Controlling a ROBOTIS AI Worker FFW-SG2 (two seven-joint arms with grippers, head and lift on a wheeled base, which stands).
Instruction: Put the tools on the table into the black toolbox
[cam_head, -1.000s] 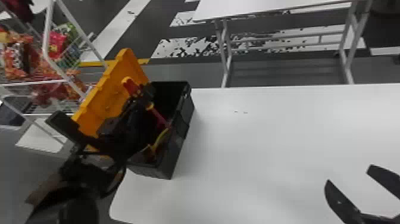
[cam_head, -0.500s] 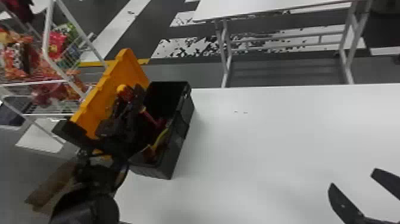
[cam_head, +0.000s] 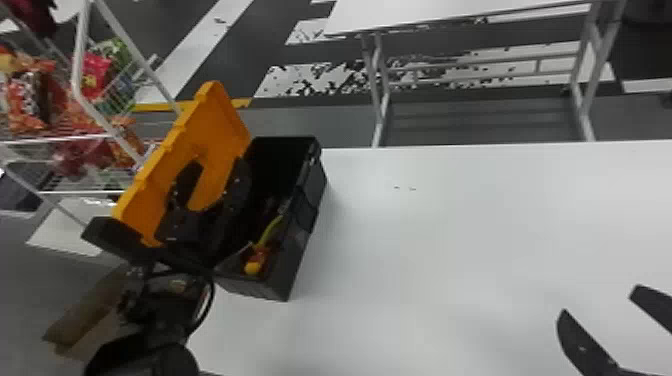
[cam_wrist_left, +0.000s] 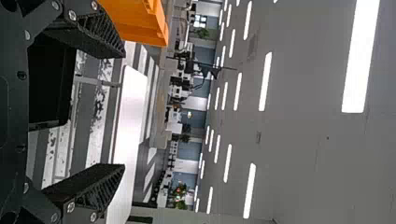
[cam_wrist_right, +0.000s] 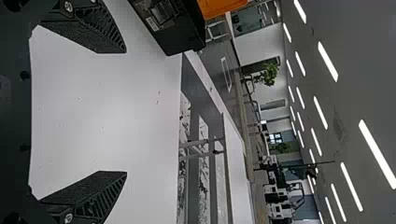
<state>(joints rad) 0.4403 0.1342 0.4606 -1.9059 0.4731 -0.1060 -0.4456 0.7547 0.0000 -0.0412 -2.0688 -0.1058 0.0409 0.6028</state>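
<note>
Left gripper (cam_head: 218, 162) hanging near one black toolbox (cam_head: 260, 287), jaws gaping wide, gripping nothing. Right gripper (cam_head: 600, 299) hovering over table (cam_head: 450, 250), jaws likewise. At least one tool (cam_head: 254, 267) lying inside toolbox.

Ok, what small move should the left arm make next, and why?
I'd probably lift the left gripper gently clear of the black toolbox. Its fingers are apart with nothing between them, close to the raised orange lid, and a yellow-handled tool lies inside the box, so a straight lift seems least likely to snag.
</note>
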